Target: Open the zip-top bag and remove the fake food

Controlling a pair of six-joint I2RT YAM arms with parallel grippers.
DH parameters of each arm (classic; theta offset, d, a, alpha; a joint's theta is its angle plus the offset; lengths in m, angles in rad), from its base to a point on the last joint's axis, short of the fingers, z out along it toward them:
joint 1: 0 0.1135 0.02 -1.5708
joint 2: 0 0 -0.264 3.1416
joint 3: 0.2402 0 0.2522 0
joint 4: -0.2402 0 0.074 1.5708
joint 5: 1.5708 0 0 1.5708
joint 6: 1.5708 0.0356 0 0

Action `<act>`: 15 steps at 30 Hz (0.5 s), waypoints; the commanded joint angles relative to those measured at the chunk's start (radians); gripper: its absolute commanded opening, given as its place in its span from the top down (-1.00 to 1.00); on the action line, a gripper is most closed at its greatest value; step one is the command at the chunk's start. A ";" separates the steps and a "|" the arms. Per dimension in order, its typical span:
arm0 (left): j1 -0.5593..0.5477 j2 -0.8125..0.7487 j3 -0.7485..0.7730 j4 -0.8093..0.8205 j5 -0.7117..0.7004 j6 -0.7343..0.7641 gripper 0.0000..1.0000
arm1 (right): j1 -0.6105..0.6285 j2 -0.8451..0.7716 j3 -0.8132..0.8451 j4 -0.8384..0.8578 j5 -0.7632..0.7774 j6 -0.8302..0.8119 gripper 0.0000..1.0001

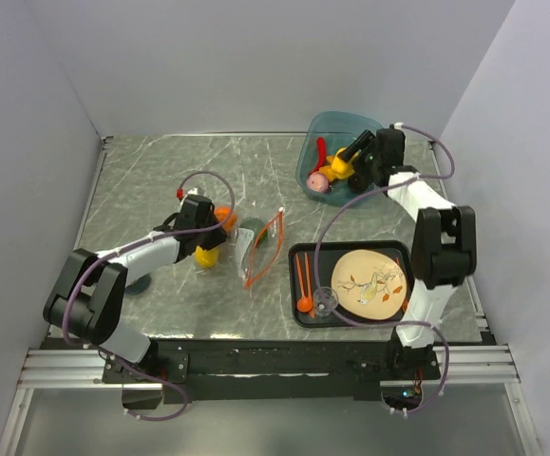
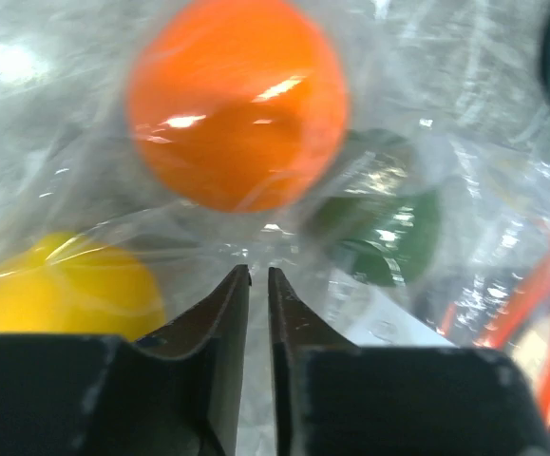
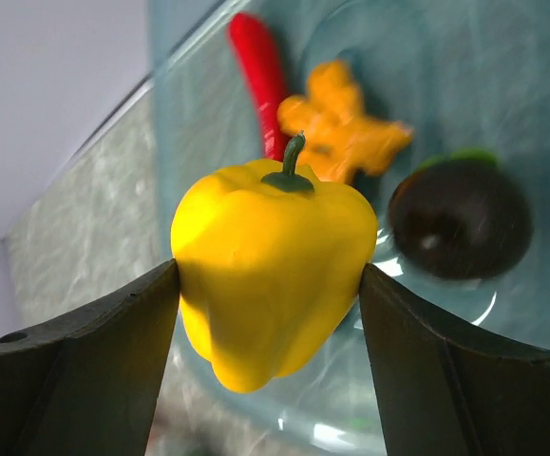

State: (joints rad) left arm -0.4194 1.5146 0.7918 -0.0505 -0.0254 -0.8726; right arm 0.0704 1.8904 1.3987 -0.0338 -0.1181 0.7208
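Tub (image 3: 502, 76) sat just under and ahead of right gripper (image 3: 270, 275), which was clamped on yellow pepper (image 3: 275, 237). Judged step: drop it in. Best bet was to go low over the food already in the tub, then part the jaws wide so it couldn't bounce out. Bag (image 1: 254, 245) lay against left gripper (image 2: 258, 275), whose jaws were nearly together with a thin slit. Couldn't tell if film was pinched. Inside the bag, orange (image 2: 237, 100) was just ahead of the tips, lemon (image 2: 61, 290) to their left and green piece (image 2: 384, 223) ahead-right.

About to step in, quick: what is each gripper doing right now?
Left gripper: nearly shut against the zip-top bag; whether it grips cannot be told.
Right gripper: closed on the yellow pepper.
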 commanded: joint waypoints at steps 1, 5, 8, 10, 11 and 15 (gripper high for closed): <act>-0.013 -0.056 0.072 -0.040 0.048 0.056 0.47 | -0.003 0.039 0.121 -0.049 0.006 -0.023 -0.74; -0.013 -0.100 0.101 -0.078 0.030 0.064 0.16 | 0.008 -0.037 0.073 -0.051 -0.005 -0.058 -1.00; -0.013 -0.102 0.135 -0.098 0.028 0.072 0.10 | 0.012 -0.069 0.079 -0.106 -0.009 -0.081 -1.00; -0.013 -0.090 0.155 -0.095 0.028 0.070 0.11 | 0.019 -0.109 0.039 -0.112 -0.046 -0.074 -0.93; -0.013 -0.085 0.161 -0.088 0.028 0.067 0.12 | 0.043 -0.181 -0.054 -0.092 -0.045 -0.066 -0.89; -0.015 -0.045 0.216 -0.072 0.029 0.060 0.18 | 0.123 -0.336 -0.327 0.075 -0.133 0.014 -0.22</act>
State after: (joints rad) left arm -0.4290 1.4441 0.9340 -0.1402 -0.0013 -0.8246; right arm 0.1131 1.7069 1.2541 -0.0792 -0.1574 0.6823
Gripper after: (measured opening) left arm 0.424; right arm 0.740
